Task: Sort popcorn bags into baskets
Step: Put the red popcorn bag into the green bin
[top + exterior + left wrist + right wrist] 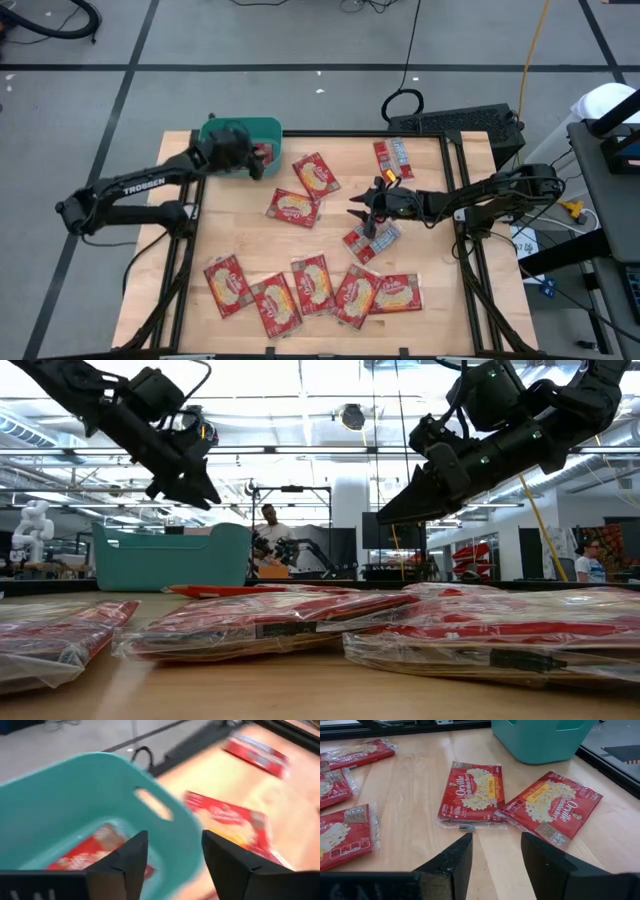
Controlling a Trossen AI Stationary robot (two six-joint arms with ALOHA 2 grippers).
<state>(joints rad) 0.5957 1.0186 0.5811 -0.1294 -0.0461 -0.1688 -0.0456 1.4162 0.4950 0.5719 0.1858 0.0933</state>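
The left gripper (172, 862) hangs over the teal basket (75, 790), jaws parted and empty, one popcorn bag (92, 851) lying inside below it. The right gripper (495, 862), jaws also apart and empty, hovers above the table (420, 785) just short of two bags (472, 792).

Wooden table (430, 250); black case (455, 122) behind it; person (268, 528) in room.

high: overhead, straight down on the whole light wooden table (330, 240) | low: tabletop height, level across to the room, packets close | left wrist: close over the teal plastic rectangular bin (75, 800) | right wrist: low over tabletop | shared: bin (268, 130) in all four
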